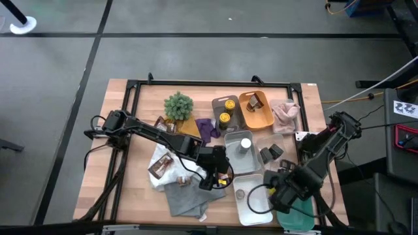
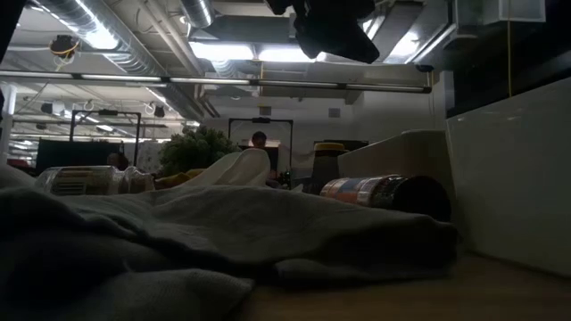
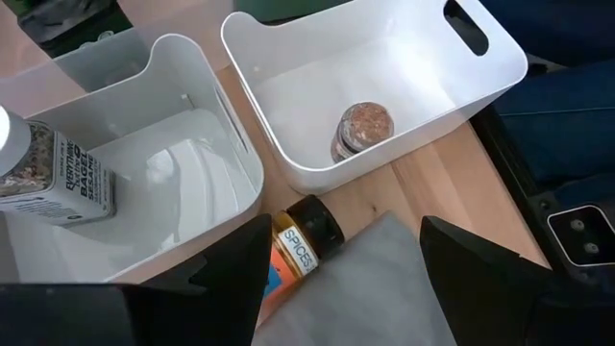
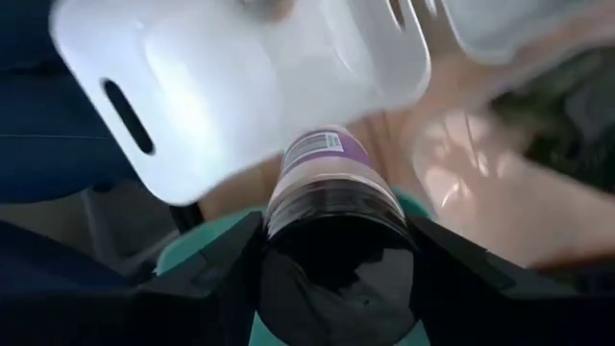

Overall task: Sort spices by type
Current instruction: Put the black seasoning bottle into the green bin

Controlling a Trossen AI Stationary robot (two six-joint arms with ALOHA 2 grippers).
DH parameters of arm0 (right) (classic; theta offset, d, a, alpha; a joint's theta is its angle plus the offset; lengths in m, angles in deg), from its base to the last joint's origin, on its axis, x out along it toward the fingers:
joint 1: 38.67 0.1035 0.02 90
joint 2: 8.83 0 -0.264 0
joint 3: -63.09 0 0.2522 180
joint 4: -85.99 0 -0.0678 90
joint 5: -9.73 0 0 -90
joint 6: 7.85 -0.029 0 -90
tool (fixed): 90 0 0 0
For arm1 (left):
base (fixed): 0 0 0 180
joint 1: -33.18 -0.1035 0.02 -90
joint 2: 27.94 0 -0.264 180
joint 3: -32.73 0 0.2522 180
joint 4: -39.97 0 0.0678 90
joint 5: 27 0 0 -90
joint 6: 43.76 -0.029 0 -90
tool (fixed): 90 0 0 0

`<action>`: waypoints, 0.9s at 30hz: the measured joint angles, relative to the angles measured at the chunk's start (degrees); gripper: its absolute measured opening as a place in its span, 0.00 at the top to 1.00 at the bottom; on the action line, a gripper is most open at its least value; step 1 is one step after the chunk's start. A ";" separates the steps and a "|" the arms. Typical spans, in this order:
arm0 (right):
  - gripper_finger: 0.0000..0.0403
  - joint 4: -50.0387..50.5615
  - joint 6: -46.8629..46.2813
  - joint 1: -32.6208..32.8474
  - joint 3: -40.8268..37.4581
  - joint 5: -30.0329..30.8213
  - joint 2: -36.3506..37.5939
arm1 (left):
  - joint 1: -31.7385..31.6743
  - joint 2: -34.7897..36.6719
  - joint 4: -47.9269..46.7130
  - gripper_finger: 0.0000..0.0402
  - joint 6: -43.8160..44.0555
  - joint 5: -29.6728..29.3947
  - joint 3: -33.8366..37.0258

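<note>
My right gripper (image 4: 332,264) is shut on a short bottle with a purple label (image 4: 322,159) and hangs over the teal tray (image 1: 302,215) at the table's near right. My left gripper (image 3: 336,288) is open near the table's middle. An orange-labelled spice bottle with a black cap (image 3: 300,245) lies on its side between its fingers, close to one finger, beside the grey cloth (image 3: 384,279). A white-capped jar (image 3: 48,178) stands in one white tray (image 3: 207,106). A small brown-topped jar (image 3: 363,130) stands in the other white tray (image 3: 384,58). My right gripper pinches the purple-labelled bottle between its two fingers by the dark part (image 4: 336,231) nearest the wrist. The fingers point down from above. The bottle hangs below them, its purple-labelled end lowest, lifted clear over the teal tray.
At the far side are a bushy plant (image 1: 178,104), a tray of yellow-topped tins (image 1: 225,111), an orange tray (image 1: 264,119) with a brown packet, and a pink cloth (image 1: 285,116). Dark bottles (image 1: 271,153) stand right of the white trays. A brown packet (image 1: 160,166) lies on the cloths at left.
</note>
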 joint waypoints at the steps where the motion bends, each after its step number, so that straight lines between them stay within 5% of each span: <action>1: 0.46 1.01 -1.82 0.87 0.00 -0.14 0.00 | 0.00 0.00 0.00 0.38 0.00 0.00 0.00; 14: 0.46 1.59 -33.81 17.91 -5.35 1.73 0.04 | 0.00 0.00 0.10 0.38 0.44 0.00 0.02; 27: 0.46 -10.62 -40.27 21.82 -15.44 1.81 0.04 | 0.00 0.00 0.11 0.38 1.95 0.02 0.02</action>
